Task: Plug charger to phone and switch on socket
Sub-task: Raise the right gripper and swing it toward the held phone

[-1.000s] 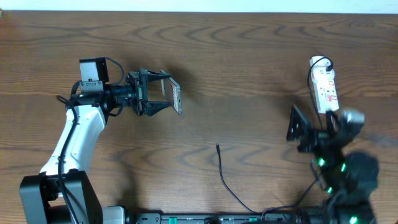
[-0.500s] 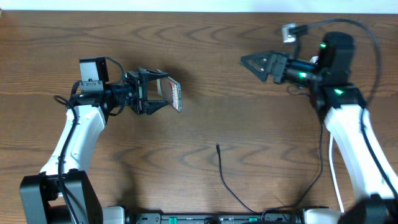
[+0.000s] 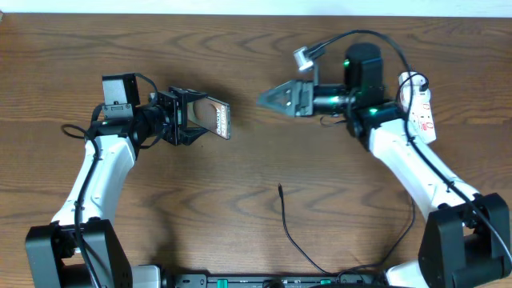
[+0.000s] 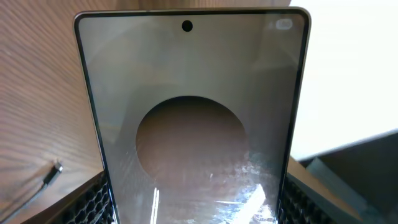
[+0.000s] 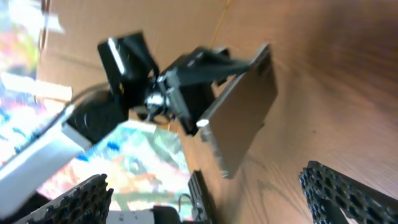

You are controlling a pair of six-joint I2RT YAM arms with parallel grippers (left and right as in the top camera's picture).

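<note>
Left gripper (image 3: 194, 118) clamped on the phone (image 3: 216, 118), up off the wood near the back left; right gripper (image 3: 270, 98) wide open, holding nothing, near the back middle. Toward the front edge from there, the charger (image 3: 285, 218), lying front to back, tip pointing back, nearer the right arm. Phone's bottom end hidden in the left gripper; socket (image 3: 422, 112) by the back right edge, partly behind the arm.

My right wrist camera, somewhat blurred, shows the flat dark-brown glossy phone (image 5: 242, 112) tilted at centre, held at its 9 o'clock side by the black left gripper (image 5: 186, 87). The white left arm link (image 5: 43, 149) runs toward 8 o'clock. My right gripper (image 5: 214, 196) stands wide apart, its 2 black ribbed fingertips (image 5: 84, 199) at 7 and 5 o'clock. The brown wooden table (image 5: 336, 74) fills 2 o'clock.
</note>
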